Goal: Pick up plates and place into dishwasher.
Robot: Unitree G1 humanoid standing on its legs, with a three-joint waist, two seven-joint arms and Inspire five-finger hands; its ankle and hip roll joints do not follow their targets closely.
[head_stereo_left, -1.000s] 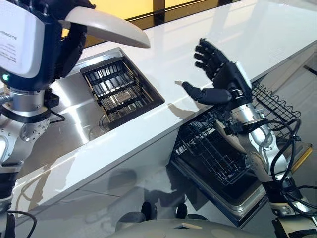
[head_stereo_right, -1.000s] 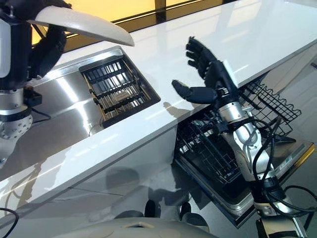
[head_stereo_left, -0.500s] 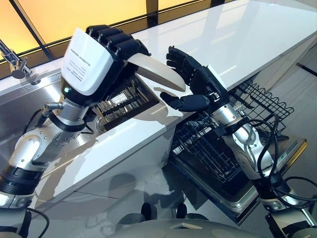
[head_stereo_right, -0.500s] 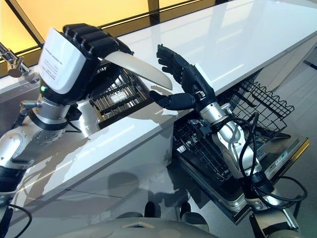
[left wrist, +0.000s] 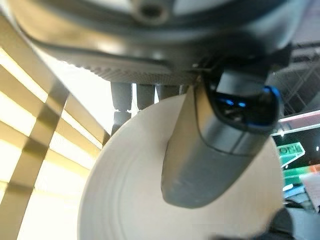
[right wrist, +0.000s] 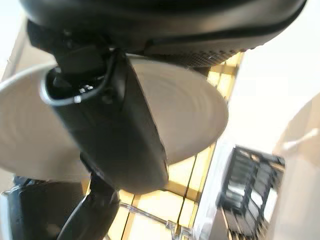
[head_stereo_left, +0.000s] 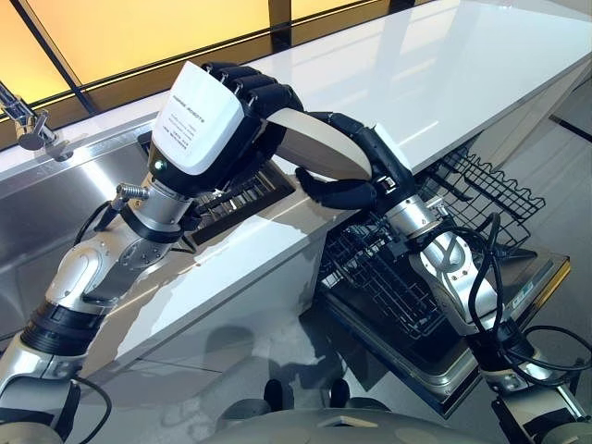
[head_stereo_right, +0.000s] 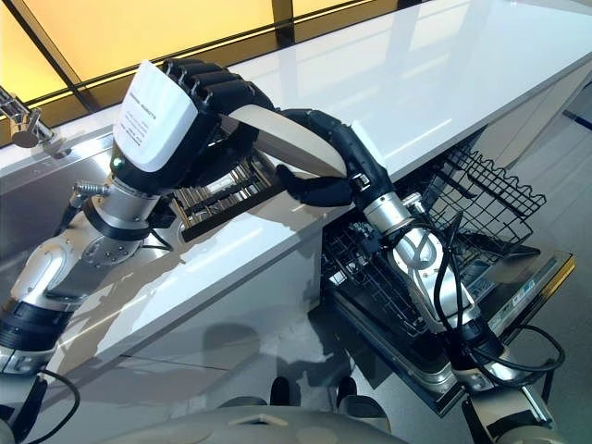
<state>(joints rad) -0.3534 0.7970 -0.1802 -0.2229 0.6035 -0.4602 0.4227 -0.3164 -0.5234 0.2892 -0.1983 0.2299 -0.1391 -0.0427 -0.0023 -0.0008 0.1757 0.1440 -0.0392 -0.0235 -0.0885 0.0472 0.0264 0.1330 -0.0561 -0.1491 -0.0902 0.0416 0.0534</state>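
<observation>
White plate [head_stereo_left: 319,148] mid-handover above tabletop [head_stereo_left: 481,65]: left hand [head_stereo_left: 236,120] clasps it, right hand [head_stereo_left: 356,180] fingers still closing around it. Next: left release, probably.

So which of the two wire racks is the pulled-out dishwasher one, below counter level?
The dishwasher rack under the right hand, hanging out past the white counter edge. The other rack sits recessed in the steel sink area behind the plate.

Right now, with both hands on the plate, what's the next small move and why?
Probably the left hand should let go. The round white plate sits above the white counter, and the right hand is curling onto its far edge, nearer the open dishwasher's black wire rack.
</observation>
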